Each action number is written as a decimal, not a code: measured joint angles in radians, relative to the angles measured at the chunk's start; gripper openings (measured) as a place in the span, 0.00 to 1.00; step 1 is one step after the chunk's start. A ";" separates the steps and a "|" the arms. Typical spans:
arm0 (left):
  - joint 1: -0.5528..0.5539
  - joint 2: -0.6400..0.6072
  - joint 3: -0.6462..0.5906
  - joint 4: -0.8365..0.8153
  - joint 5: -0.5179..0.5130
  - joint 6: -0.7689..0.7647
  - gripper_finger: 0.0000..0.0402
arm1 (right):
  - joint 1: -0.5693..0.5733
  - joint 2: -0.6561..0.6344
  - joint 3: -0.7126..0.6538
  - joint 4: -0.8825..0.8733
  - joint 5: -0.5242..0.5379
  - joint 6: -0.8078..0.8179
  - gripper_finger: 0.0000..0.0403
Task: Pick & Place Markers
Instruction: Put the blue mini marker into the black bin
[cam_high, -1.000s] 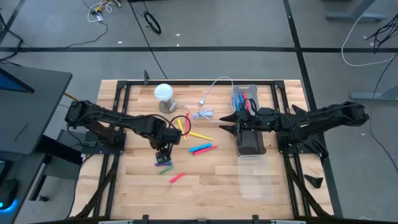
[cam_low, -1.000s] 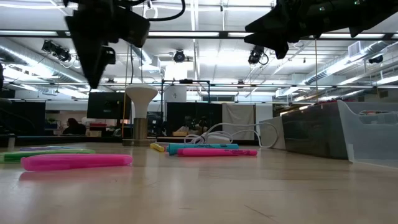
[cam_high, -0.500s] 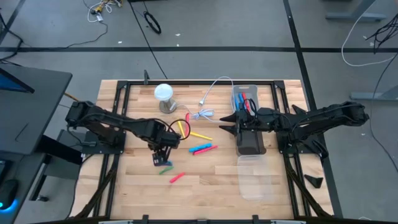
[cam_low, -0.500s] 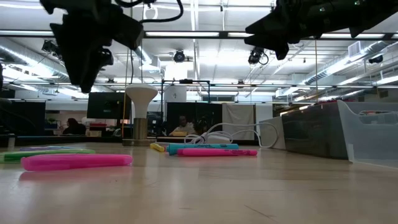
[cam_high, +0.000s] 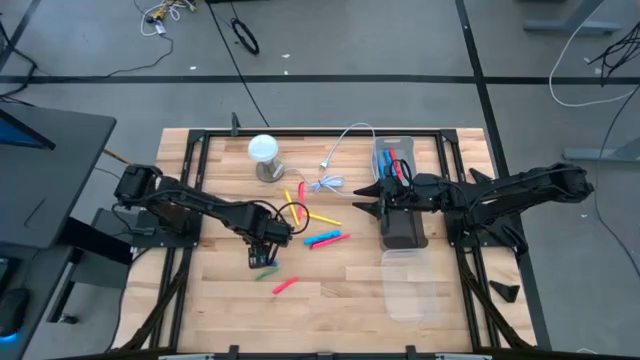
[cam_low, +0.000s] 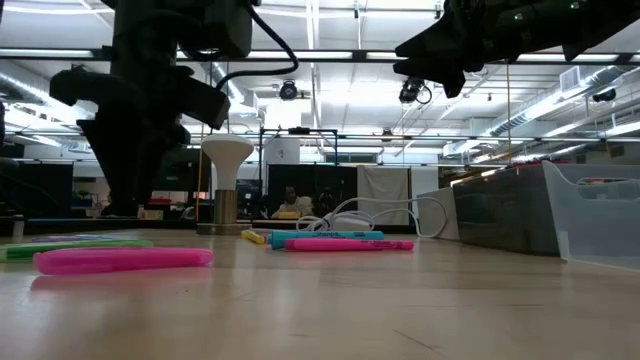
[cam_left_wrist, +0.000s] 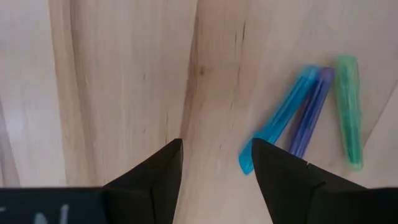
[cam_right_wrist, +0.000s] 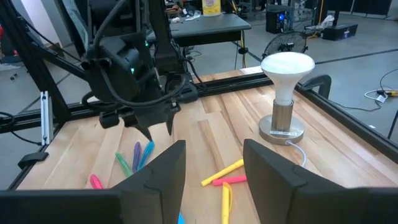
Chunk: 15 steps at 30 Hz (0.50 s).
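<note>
Hovering low over the wooden table, the left gripper has its two dark fingers parted with only bare wood between them; it holds nothing. It points straight down, seemingly lined up to straddle one marker from above. Just beside its fingertips lie three markers side by side: a blue marker, a purple marker touching it, and a green marker slightly apart. The blue one is nearest, so it is probably the target, though the gripper is not yet over it.

Farther out, a pink marker lies alone towards the table's front. Towards the middle are a pink and a blue marker together, plus yellow and red markers near a white lamp and a coiled white cable.

On the right side, the right gripper waits above a clear plastic bin, its fingers apart and empty. That bin already holds several red and blue markers, so it seems to be where the markers are collected. A second clear container sits in front of it.
</note>
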 joint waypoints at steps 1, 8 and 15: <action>0.000 -0.001 -0.005 0.022 0.000 0.005 0.49 | 0.000 0.000 0.000 -0.002 0.000 0.000 0.40; -0.042 0.016 -0.015 0.053 0.001 0.048 0.49 | 0.000 0.000 0.000 -0.016 0.000 0.000 0.40; -0.090 0.062 -0.014 0.096 -0.002 0.061 0.49 | 0.000 0.000 0.000 -0.017 0.000 0.000 0.40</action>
